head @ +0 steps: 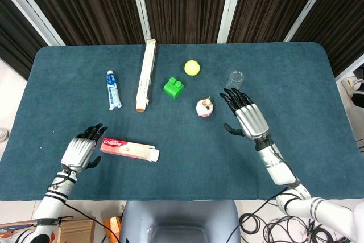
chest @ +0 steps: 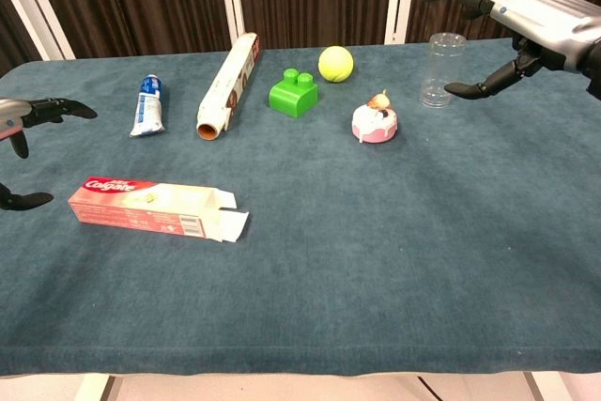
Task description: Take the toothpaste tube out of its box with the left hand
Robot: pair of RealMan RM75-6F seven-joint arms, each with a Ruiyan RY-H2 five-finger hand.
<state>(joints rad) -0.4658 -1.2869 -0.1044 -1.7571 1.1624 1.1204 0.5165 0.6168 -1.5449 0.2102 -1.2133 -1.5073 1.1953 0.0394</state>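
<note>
the colgate toothpaste box (head: 129,149) lies flat near the front left of the blue table (head: 318,157), its end flaps open toward the right, and whether a tube is inside cannot be told. the left hand (head: 83,151) hovers just left of the box with fingers spread and nothing in them. the right hand (head: 247,118) hangs open and empty near the clear cup (head: 236,78), while a blue-and-white toothpaste tube (head: 114,89) lies beside the long foil roll box (head: 146,74) farther back.

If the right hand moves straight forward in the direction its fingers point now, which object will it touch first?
Probably the clear plastic cup. The right hand is open with fingertips aimed toward the table's far side, and the cup stands just beyond them. Depth is uncertain; the hand seems raised, so it might pass over.
</note>
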